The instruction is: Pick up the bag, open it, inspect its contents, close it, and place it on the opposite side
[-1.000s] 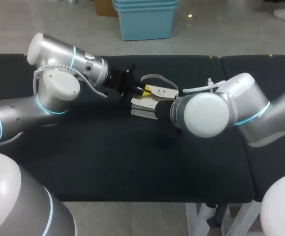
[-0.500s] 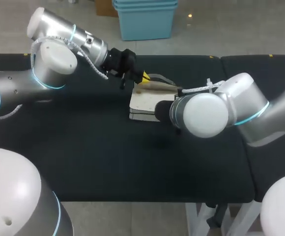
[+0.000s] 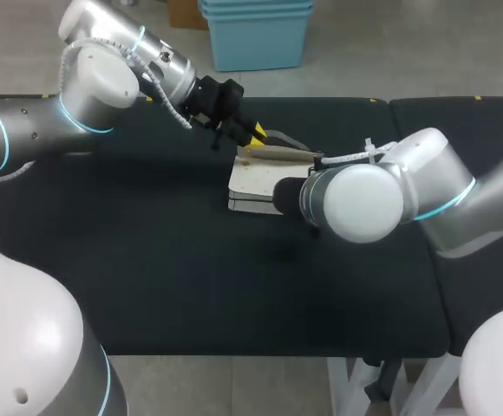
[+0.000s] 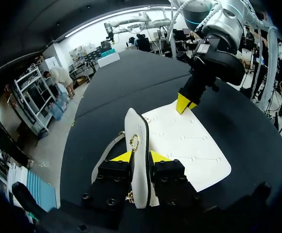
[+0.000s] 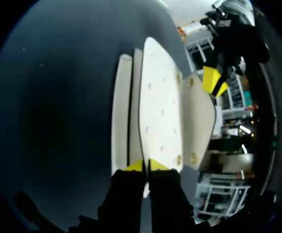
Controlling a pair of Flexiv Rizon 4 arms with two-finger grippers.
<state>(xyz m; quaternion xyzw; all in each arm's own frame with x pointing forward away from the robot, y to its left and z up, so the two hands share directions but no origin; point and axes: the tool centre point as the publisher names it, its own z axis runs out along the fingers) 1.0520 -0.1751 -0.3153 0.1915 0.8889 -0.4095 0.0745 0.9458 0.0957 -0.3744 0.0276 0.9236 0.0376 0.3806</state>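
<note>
Your cream bag (image 3: 250,180), flap raised.
Left fingers (image 4: 123,157) pinch the gold-ringed flap (image 4: 137,138); right fingers (image 5: 134,166) pinch the studded body's edge.

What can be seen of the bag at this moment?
The bag is cream, flat and leather-like, with small studs, lying on the dark table. Its flap, bearing a gold ring clasp, stands raised, pinched by the left gripper. The right gripper pinches the body's opposite edge.
</note>
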